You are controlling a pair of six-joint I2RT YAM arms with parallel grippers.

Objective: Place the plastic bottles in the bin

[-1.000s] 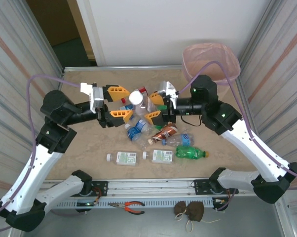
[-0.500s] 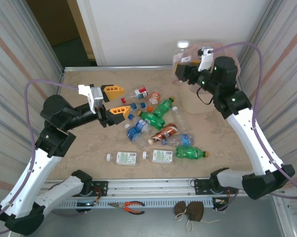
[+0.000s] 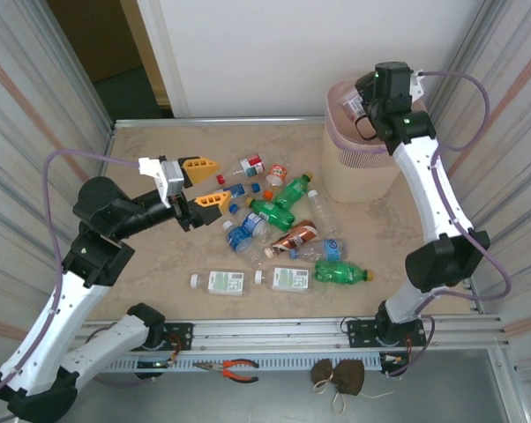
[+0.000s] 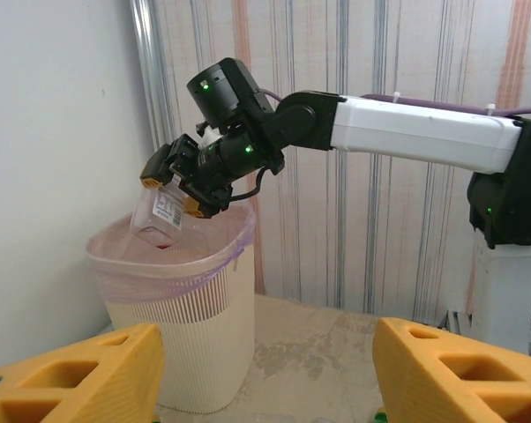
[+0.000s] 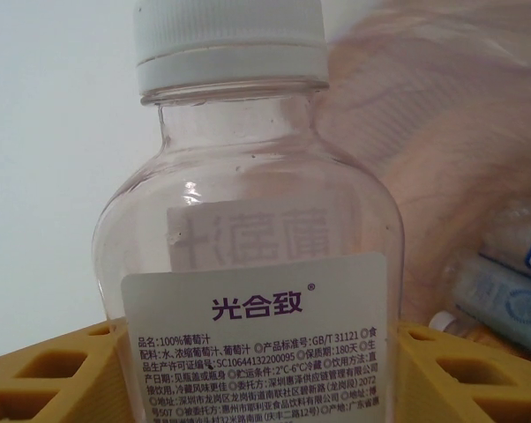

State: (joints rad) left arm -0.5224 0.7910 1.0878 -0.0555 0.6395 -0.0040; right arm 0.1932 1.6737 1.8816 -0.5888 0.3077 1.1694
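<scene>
Clear plastic under a white cap: the clear bottle (image 5: 257,264) is clamped between my right fingers (image 5: 45,379), which are closed part-way onto its labelled body, one yellow pad on each side. From the left wrist, that bottle (image 4: 164,211) hangs tilted over the mouth of the bin (image 4: 186,344), just above the pink liner. The bin (image 3: 358,172) stands at the 1 o'clock corner of the worktop (image 3: 160,256), with my right arm reaching over its rim. Behind the held bottle, the right wrist view catches pink liner and parts of other bottles lying inside.

My left fingers (image 3: 199,165) are spread apart and hold nothing, hovering at 9 o'clock of the loose bottles (image 3: 274,216) heaped mid-worktop. At 6 o'clock of that heap, two white bottles (image 3: 223,282) lie on their sides, and a green bottle (image 3: 343,274) lies at 5 o'clock.
</scene>
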